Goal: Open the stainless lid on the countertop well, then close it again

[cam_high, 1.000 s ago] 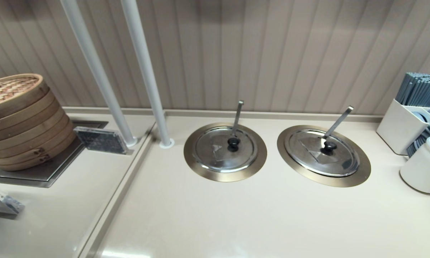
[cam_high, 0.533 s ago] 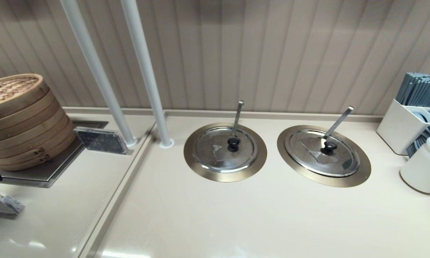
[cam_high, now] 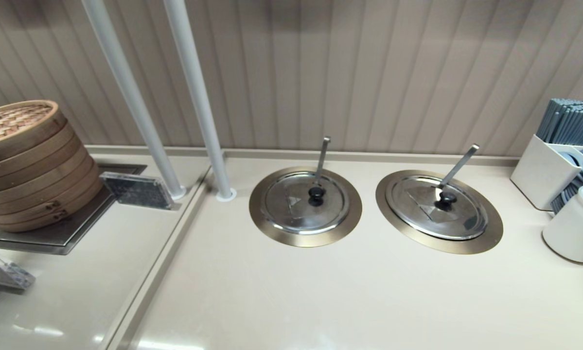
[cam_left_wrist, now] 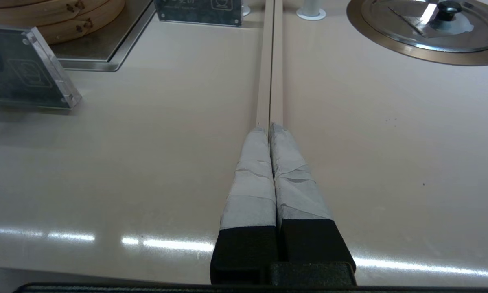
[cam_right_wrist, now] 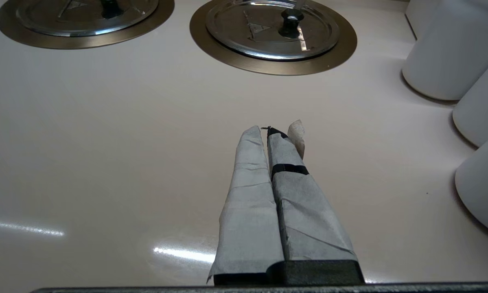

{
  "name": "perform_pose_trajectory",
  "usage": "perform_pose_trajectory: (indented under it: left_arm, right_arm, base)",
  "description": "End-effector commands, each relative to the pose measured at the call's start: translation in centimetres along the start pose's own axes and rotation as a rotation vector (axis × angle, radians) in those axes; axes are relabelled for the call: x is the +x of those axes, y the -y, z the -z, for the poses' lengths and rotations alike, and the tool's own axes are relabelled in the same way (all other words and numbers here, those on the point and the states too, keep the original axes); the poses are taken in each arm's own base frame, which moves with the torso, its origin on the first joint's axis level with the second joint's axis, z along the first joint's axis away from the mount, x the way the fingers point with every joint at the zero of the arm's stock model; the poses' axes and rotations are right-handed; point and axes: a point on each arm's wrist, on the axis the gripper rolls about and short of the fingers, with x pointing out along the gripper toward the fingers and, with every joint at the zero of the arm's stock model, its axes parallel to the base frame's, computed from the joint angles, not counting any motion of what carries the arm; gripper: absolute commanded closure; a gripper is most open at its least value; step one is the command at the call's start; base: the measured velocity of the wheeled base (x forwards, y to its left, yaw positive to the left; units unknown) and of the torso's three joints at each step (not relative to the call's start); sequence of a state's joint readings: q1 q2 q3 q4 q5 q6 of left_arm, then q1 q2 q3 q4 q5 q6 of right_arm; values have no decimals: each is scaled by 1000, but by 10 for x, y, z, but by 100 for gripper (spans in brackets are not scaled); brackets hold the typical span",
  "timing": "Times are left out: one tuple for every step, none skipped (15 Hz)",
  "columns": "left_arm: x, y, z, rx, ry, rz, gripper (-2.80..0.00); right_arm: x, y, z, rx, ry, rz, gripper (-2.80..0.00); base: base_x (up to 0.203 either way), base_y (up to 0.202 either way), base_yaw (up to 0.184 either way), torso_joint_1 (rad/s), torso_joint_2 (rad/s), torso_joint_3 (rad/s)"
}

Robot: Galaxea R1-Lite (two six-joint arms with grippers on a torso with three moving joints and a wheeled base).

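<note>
On the bench [cam_high: 349,296], the stainless lid [cam_high: 437,206] covers the countertop well [cam_high: 488,233]; left end effector [cam_left_wrist: 269,127] and right end effector [cam_right_wrist: 267,131] pressed together, empty.

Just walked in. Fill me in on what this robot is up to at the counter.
Nothing is being handled yet. The stainless lid sits closed on the countertop well, a ladle handle slanting out through its notch; the twin lid beside it is closed too. The left gripper and right gripper are both shut and empty, low over bare countertop, short of the wells.
</note>
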State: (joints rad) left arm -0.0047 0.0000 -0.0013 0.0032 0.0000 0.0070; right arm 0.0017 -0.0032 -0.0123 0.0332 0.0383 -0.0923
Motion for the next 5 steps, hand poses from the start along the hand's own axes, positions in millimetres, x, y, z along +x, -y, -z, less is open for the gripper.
perform_pose_trajectory:
  left_arm:
    - [0,0,0,1,0,0,0]
    - [0,0,0,1,0,0,0]
    - [0,0,0,1,0,0,0]
    - [0,0,0,-1,0,0,0]
    - [0,0,0,0,-1,0,0]
  right_arm:
    - [0,0,0,-2,-5,-2,0]
    - [0,0,0,-3,-5,0,0]
    - [0,0,0,-3,-5,0,0]
    - [0,0,0,9,-4,1,0]
    - [0,0,0,43,-4,6,0]
  base:
    - [0,0,0,0,0,0]
    - [0,0,0,0,0,0]
    - [0,0,0,0,0,0]
    - [0,0,0,0,0,0]
    - [0,0,0,0,0,0]
